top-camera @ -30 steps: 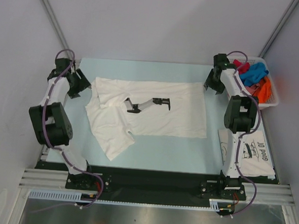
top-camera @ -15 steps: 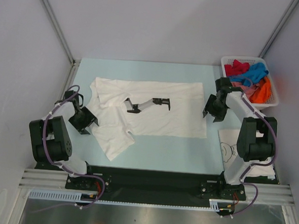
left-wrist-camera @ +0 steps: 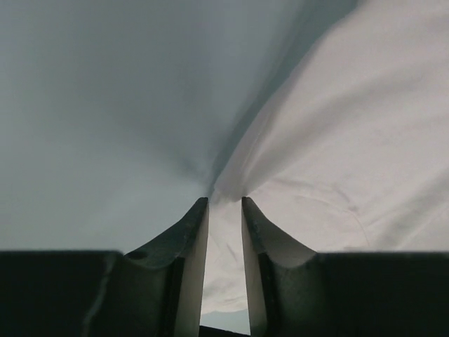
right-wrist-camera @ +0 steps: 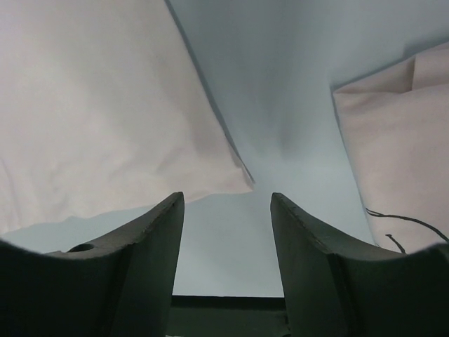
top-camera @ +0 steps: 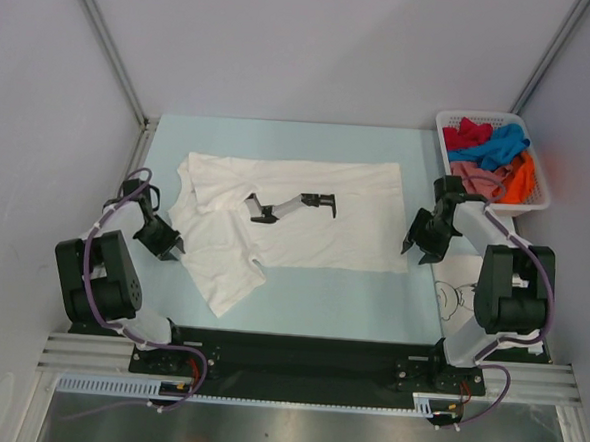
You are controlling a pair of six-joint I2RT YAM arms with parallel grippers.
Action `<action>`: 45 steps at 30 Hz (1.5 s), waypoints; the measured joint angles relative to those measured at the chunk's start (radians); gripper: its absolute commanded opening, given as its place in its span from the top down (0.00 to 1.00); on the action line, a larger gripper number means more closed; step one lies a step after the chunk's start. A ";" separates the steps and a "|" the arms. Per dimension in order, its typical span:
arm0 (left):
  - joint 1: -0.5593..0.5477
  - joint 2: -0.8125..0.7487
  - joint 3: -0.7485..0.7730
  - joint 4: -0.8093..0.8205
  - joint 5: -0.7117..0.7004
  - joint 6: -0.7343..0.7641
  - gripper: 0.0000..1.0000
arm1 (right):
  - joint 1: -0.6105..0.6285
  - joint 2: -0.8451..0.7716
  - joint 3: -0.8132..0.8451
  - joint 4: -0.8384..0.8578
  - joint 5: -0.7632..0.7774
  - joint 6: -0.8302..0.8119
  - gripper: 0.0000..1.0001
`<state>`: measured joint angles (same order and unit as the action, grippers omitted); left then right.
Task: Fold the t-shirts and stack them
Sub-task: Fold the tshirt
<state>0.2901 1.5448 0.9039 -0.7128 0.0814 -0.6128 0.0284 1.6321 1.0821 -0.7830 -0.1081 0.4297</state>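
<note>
**Item 1.** Big white cloth t-shirt w/ dark graphic mid-chest (top-camera: 324,238). Lies spread flat at centre of pale blue desk (top-camera: 351,295), straight hem to the right, one flap trailing toward near-left.

**Item 2.** Left pincer (top-camera: 170,247). Low at shirt's left edge. Wrist view shows fingers narrow w/ a slim gap and the cloth edge puckering right at the tips. Can't tell if it has a real bite.

**Item 3.** Right pincer (top-camera: 412,244). Fingers wide, nothing held, hanging just above shirt's near-right corner. That corner sits between the fingers in wrist view.

**Item 4.** Folded white t-shirt w/ black cartoon line print (top-camera: 486,293). On desk at near right, just beside right arm.

**Item 5.** White plastic lattice basket (top-camera: 543,201). Far right, holding red, blue, pink & orange t-shirts (top-camera: 495,151) in a heap.

**Step, my read:** take both ends of item 1 for the first fold; task is early, w/ one shirt folded.

**How I'd do it:**
- Confirm left's bite before any lift.
- Drop right straight down so the corner goes deep between fingers, then close.
- Raise both together, cloth lightly taut, no dragging.
- Keep right's sweep off item 4.
</note>
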 measured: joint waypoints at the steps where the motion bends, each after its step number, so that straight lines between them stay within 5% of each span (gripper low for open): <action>1: 0.004 0.000 0.000 0.000 0.000 0.002 0.74 | 0.000 -0.005 -0.008 0.003 -0.006 0.002 0.41; 10: 0.029 0.000 0.002 0.000 0.001 0.030 1.00 | -0.005 -0.013 -0.082 0.011 -0.037 0.024 0.47; 13: 0.030 0.008 0.006 0.001 0.010 0.038 0.99 | -0.005 -0.013 -0.090 0.018 -0.035 0.028 0.49; 15: 0.031 0.013 0.008 0.000 0.018 0.045 0.86 | -0.005 -0.013 -0.090 0.025 -0.035 0.031 0.50; 16: 0.031 0.013 0.007 -0.001 0.023 0.051 0.71 | -0.005 -0.013 -0.090 0.028 -0.035 0.032 0.50; 19: 0.031 0.010 0.008 -0.006 0.032 0.062 0.57 | -0.005 -0.013 -0.090 0.039 -0.035 0.034 0.51; 24: 0.031 -0.021 0.007 -0.008 0.038 0.063 0.52 | -0.006 -0.006 -0.096 0.053 -0.036 0.034 0.57; 30: 0.031 -0.016 -0.007 0.009 0.054 0.063 0.68 | -0.006 0.019 -0.109 0.062 -0.036 0.042 0.59; 36: 0.032 0.026 -0.009 0.038 0.071 0.060 1.00 | -0.006 0.044 -0.115 0.069 -0.039 0.053 0.67; 40: 0.032 0.039 -0.008 0.047 0.075 0.065 1.00 | -0.009 0.045 -0.115 0.069 -0.034 0.064 0.74; 45: 0.033 0.040 -0.006 0.043 0.061 0.072 1.00 | -0.013 0.047 -0.115 0.072 -0.020 0.079 1.00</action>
<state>0.3233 1.5852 0.8982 -0.6701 0.1421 -0.5411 0.0154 1.6794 0.9668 -0.7109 -0.1284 0.5083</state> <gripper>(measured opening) 0.010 0.063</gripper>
